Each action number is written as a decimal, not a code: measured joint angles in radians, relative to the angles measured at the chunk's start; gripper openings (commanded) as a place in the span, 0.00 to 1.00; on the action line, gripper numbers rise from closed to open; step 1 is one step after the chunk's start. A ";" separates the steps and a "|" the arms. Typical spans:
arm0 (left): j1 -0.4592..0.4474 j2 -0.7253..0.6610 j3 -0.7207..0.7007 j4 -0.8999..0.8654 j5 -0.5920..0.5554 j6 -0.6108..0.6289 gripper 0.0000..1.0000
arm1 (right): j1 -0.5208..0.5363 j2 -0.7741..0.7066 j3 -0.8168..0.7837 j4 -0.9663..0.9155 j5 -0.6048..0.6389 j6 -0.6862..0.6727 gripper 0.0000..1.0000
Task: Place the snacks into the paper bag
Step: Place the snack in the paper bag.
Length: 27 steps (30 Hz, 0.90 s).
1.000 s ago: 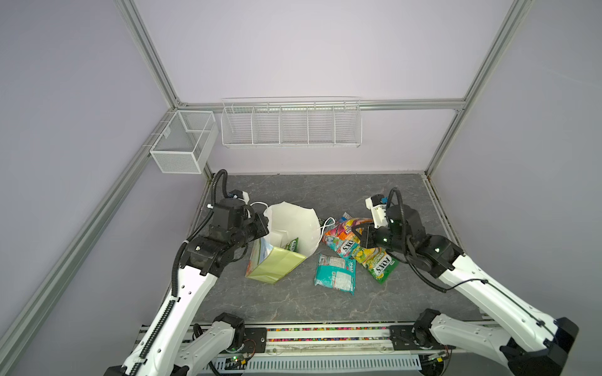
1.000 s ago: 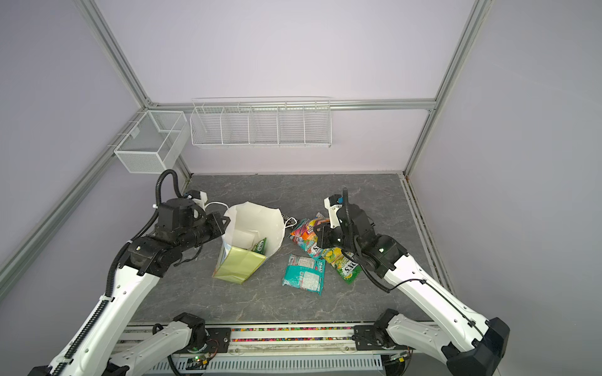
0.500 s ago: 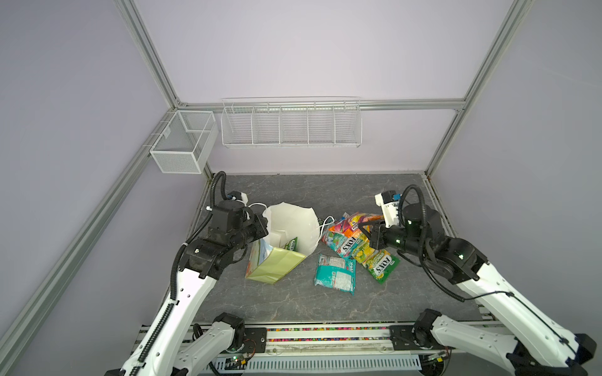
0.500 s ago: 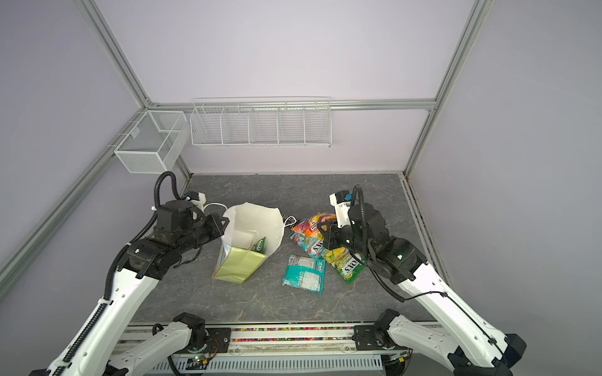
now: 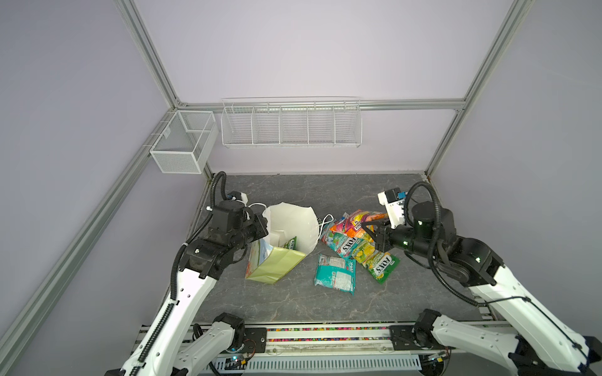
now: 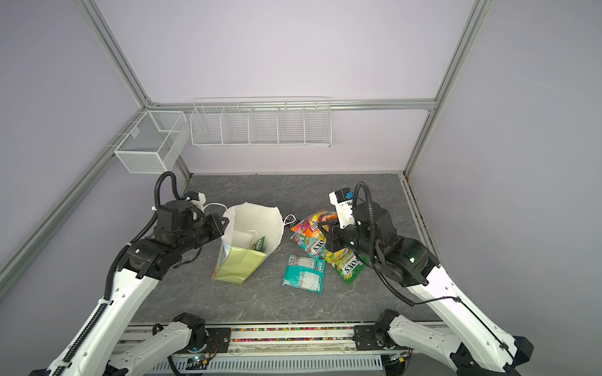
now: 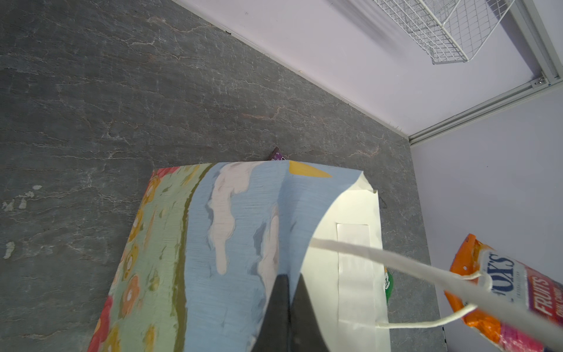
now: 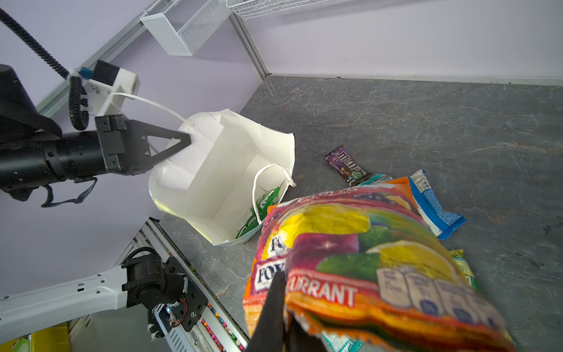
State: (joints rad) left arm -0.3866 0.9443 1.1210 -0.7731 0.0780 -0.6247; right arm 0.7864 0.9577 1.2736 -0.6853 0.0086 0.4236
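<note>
**Paper bag (image 5: pixel 277 265) and snacks on the grey marbled tabletop (image 5: pixel 293 192).** Take the bag as your reference throughout.

- **Bag.** It stands tilted with its mouth open. You can see a white inside and a pale yellow-green side panel. The left wrist view shows a painted face of blue sky, white clouds and red and yellow flowers.
- **Left gripper (image 5: pixel 263 225).** Its fingers are pressed together on the bag's rim, on the side away from the snack pile. A white cord handle (image 7: pixel 380 257) runs just beside them.
- **Inside the bag.** One green packet (image 5: pixel 291 243) lies against the wall. Its white lettering is too small to read.
- **Right gripper (image 5: pixel 366 228).** It is clamped on the edge of an orange packet (image 5: pixel 353 218), just beside the bag's mouth.
  - The left wrist view reads "FOX'S" and "FRUITS" on it.
  - The right wrist view reads "FOX" and "…URRANT", next to pictures of lemons and limes.
  - You cannot tell whether this packet hangs clear of the pile.
- **Rest of the pile.** It lies on the same side of the bag, near it.
  - A teal packet (image 5: pixel 342 243) marked "FOXS" is touching a yellow-green packet (image 5: pixel 381 263) marked "FOX'S".
  - A teal-and-white packet (image 5: pixel 335 275) lies flat, just apart from them, and its print is illegible.
  - In the right wrist view a dark purple bar (image 8: pixel 345 164) beside the bag appears to read "m&m's".
  - A blue packet (image 8: pixel 438 210) shows past the orange one, and its small print is unreadable.
</note>
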 measured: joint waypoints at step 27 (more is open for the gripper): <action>0.000 0.006 0.000 0.001 -0.002 0.024 0.00 | 0.153 0.088 0.238 -0.117 0.032 -0.190 0.07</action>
State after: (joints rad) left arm -0.3866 0.9501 1.1210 -0.7719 0.0761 -0.6010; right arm 0.9394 1.0458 1.5120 -0.8021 0.0406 0.2337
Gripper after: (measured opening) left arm 0.047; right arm 0.073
